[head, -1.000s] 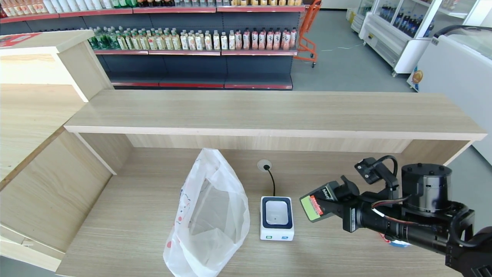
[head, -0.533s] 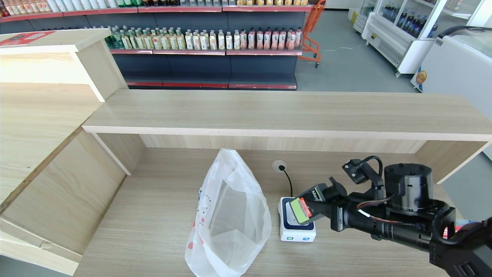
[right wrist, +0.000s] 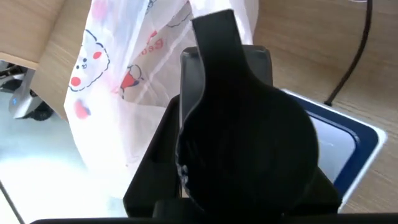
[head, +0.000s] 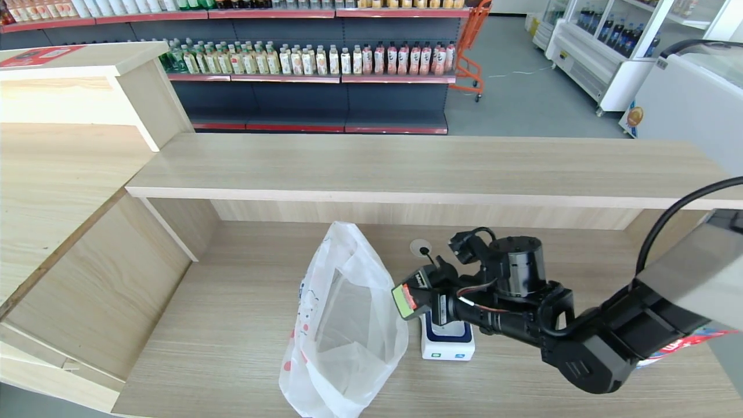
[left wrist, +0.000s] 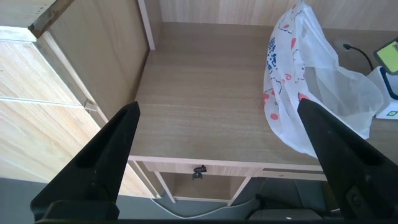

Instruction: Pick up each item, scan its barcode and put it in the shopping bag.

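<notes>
Right end effector (head: 413, 294) clamps a small green-faced pack (head: 400, 302) above the barcode scanner (head: 447, 346), just beside the shopping bag (head: 342, 325) on the surface (head: 220, 325). The pack should probably clear the bag's limp rim before release. Left end effector (left wrist: 217, 107) gapes wide.

Nothing printed is clear enough to be read. The shopping bag (head: 342, 325) carries red and blue cartoon marks with small lettering, too blurred to make out. The green pack (head: 402, 300) shows a red strip, the scanner (head: 447, 343) two small green and blue badges, the shelf bottles (head: 307, 61) tiny labels, and the white freezer (head: 673, 104) a round sticker.
</notes>
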You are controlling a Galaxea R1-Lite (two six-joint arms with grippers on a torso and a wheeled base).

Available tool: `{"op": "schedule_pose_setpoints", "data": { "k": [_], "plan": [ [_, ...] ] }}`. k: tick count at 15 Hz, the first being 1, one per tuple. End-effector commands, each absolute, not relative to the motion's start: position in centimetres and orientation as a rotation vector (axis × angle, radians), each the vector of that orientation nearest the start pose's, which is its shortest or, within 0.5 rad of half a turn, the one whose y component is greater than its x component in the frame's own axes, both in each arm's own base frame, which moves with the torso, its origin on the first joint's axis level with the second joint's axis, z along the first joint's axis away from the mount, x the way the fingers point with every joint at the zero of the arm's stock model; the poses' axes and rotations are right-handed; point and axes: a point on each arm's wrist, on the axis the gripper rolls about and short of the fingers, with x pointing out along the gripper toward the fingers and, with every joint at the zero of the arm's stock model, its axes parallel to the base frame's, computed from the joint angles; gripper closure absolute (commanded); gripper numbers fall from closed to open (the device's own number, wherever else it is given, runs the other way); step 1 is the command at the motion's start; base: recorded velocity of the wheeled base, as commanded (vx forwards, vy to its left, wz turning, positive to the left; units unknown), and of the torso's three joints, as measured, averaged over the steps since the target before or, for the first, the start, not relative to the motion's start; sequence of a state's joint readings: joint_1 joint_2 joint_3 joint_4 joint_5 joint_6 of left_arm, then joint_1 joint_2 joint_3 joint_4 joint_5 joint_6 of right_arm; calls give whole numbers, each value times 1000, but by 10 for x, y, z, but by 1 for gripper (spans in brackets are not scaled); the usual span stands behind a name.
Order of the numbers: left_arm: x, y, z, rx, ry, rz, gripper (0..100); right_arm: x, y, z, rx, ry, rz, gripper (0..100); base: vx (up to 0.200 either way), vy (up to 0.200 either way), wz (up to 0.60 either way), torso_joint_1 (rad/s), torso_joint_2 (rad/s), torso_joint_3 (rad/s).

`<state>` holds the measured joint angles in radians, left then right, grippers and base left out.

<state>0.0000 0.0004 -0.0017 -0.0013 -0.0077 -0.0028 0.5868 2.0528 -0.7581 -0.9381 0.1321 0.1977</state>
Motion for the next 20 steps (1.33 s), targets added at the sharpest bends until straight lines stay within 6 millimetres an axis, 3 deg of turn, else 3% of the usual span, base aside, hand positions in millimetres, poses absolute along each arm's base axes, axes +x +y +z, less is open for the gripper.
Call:
{"op": "schedule_pose_setpoints", "data": {
  "k": [1, 6, 9, 12, 13, 17, 20],
  "plan": [
    [-23, 0, 76, -3, -3, -8, 0, 307, 232, 52, 61, 450, 718, 100, 0, 0, 0, 0, 0, 0],
    [-23, 0, 76, -3, -3, -8, 0, 321, 255, 23, -2, 459, 745, 100, 0, 0, 0, 0, 0, 0],
    [-23, 0, 76, -3, -3, -8, 0, 323, 261, 7, -146, 427, 791, 100, 0, 0, 0, 0, 0, 0],
    [-23, 0, 76, -3, -3, -8, 0, 329, 272, 6, -173, 389, 812, 100, 0, 0, 0, 0, 0, 0],
    [-23, 0, 76, -3, -3, -8, 0, 330, 274, 8, -174, 378, 819, 0, 0, 0, 0, 0, 0, 0],
    [-23, 0, 76, -3, -3, -8, 0, 330, 276, 30, -37, 375, 829, 0, 0, 0, 0, 0, 0, 0],
    [-23, 0, 76, -3, -3, -8, 0, 323, 260, 60, 168, 487, 756, 0, 0, 0, 0, 0, 0, 0]
  ]
}}
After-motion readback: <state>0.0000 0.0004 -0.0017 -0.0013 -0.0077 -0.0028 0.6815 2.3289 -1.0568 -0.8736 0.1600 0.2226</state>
